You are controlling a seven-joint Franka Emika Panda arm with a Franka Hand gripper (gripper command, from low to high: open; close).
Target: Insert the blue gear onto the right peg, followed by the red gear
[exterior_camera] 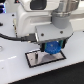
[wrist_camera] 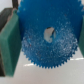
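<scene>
White bench point(exterior_camera: 70, 65) is seen beneath the arm, which is lowered with its claw point(exterior_camera: 50, 49) pointed down and closed on the blue gear point(wrist_camera: 47, 36), held by its edges just above the black-framed grey plate point(exterior_camera: 37, 60).

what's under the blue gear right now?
In the exterior view the blue gear, shut in the pincer, hangs over the black-framed grey plate. One thin peg shows beside it. The gear and pincer cover whatever stands directly below, so the other peg cannot be seen.
</scene>
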